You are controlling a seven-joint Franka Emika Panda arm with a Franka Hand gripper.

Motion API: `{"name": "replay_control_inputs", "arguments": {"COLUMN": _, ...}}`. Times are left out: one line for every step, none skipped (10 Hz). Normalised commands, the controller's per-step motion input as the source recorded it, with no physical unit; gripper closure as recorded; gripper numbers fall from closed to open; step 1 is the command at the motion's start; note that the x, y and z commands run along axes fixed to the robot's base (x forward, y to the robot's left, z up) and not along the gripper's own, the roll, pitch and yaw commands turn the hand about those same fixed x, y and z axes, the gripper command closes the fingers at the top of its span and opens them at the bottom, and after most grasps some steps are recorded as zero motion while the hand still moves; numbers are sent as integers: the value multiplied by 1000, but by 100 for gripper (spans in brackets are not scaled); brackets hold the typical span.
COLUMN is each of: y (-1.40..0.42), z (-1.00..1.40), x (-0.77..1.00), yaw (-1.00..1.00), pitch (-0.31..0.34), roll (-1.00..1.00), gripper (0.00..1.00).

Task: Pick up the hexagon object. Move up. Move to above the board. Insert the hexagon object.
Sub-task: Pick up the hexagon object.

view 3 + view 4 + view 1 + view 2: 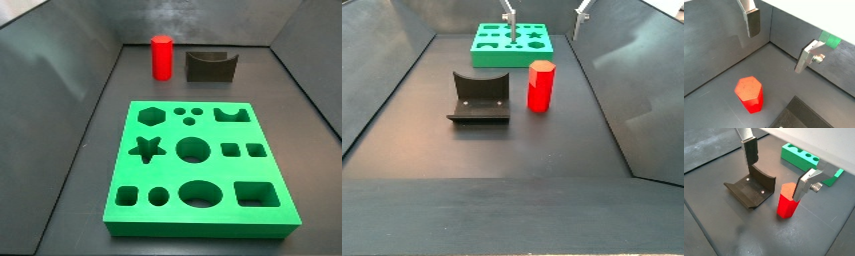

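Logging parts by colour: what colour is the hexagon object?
Bright red, clearest in a side view: the hexagon object.

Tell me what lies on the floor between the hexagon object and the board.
Nothing: in a side view, bare dark floor separates the hexagon object from the board. The open hand hangs above, holding nothing.

Gripper [777,165] above; fixture [751,188] beside hexagon object [787,200].

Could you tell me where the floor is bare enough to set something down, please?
The widest bare patch lies on the near side of the fixture and hexagon object; a narrower strip separates them from the board. It is crowded where hexagon object and fixture stand side by side. The gripper hangs open above.
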Motion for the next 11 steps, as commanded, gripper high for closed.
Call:
{"name": "replay_control_inputs", "arguments": {"y": -29, "z": -20, "x": 17, "yaw": 0, "pitch": 0, "roll": 0, "gripper": 0}}
{"name": "replay_control_inputs", "arguments": {"y": -166, "z": -86, "x": 0, "yaw": -77, "pitch": -71, "roll": 0, "gripper": 0}}
{"name": "replay_control_inputs", "arguments": {"y": -237, "z": -169, "x": 0, "yaw": -289, "pitch": -143, "roll": 0, "gripper": 0}}
{"name": "replay_control_inputs", "arguments": {"y": -351, "z": -203, "x": -186, "yaw": -446, "pitch": -229, "roll": -10, "gripper": 0}}
{"name": "replay_control_inputs", "arguments": {"y": -354, "z": -249, "x": -177, "yaw": -517, "pitch": -264, "roll": -39, "gripper": 0}}
{"name": "replay_control_inputs", "arguments": {"y": -274, "z": -303, "x": -43, "yaw": -657, "pitch": -300, "roll": -117, "gripper": 0}}
{"name": "replay_control_inputs", "arguments": {"y": -257, "z": -294, "x": -20, "yaw": -677, "pitch": -297, "roll": -126, "gripper": 0}}
{"name": "replay_control_inputs", "arguments": {"y": -206, "z": -289, "x": 0, "yaw": -726, "pitch": -299, "roll": -150, "gripper": 0}}
{"name": "replay_control_inputs", "arguments": {"y": -126, "z": -266, "x": 0, "yaw": -800, "pitch": -287, "roll": -174, "gripper": 0}}
{"name": "replay_control_inputs", "arguments": {"y": -106, "z": -243, "x": 0, "yaw": -803, "pitch": -284, "roll": -181, "gripper": 0}}
{"name": "replay_control_inputs", "arguments": {"y": -80, "z": -197, "x": 0, "yaw": -757, "pitch": -261, "roll": -134, "gripper": 0}}
